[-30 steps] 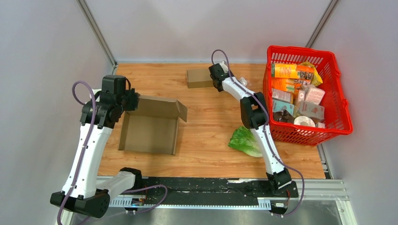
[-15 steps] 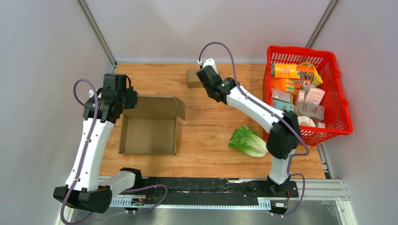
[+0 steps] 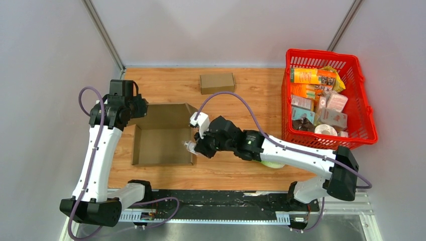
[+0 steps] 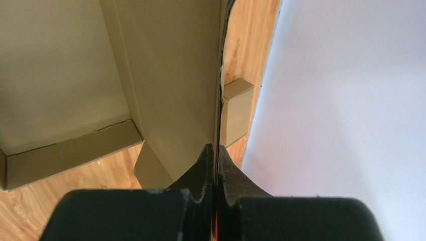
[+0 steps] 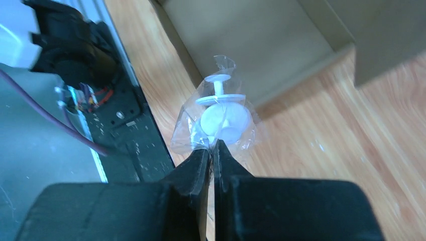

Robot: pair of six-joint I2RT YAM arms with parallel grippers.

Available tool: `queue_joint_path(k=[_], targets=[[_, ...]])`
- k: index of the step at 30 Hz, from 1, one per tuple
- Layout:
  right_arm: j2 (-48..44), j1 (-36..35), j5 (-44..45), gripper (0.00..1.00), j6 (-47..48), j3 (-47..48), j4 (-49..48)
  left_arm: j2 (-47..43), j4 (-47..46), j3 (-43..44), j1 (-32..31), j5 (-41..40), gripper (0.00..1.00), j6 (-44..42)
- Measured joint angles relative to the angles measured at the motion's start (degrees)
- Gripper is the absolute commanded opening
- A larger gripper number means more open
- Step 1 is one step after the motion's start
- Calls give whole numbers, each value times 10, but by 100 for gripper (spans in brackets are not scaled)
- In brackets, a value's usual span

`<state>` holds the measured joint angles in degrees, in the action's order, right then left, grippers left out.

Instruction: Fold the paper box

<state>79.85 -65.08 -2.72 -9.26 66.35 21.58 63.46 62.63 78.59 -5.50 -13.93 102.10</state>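
Paper box lies open, top up, on the bench toward its left edge, back flap raised. Left gripper is clenched on the upper edge of that flap at the box's far-left corner. In the wrist view its fingers are pinched flat on thin card.

Right gripper is just beside the box's right wall, toward its near corner, grasping a clear plastic bag by the film. White plastic parts inside, possibly a small fitting; hard to tell.

Small closed carton near the far edge. Red basket of groceries at the right edge. Lettuce mostly hidden under the right arm.
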Motion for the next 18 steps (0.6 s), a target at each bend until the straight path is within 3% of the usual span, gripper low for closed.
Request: queue_joint_path(k=[1, 3, 4, 5, 11, 18], targets=[[6, -4, -13, 11, 1, 0, -15, 0, 2, 0, 0, 1, 0, 1], [22, -5, -30, 30, 3, 3, -54, 1, 8, 0, 0, 4, 0, 7], [35, -5, -33, 57, 9, 5, -81, 3, 9, 0, 0, 5, 0, 7], [50, -5, -34, 66, 12, 7, -104, 4, 11, 0, 0, 6, 0, 9], [150, -3, 33, 82, 50, 47, -181, 10, 16, -3, 0, 14, 0, 17], [32, 40, 111, 93, 76, -38, -153, 9, 11, -18, 1, 17, 0, 17]])
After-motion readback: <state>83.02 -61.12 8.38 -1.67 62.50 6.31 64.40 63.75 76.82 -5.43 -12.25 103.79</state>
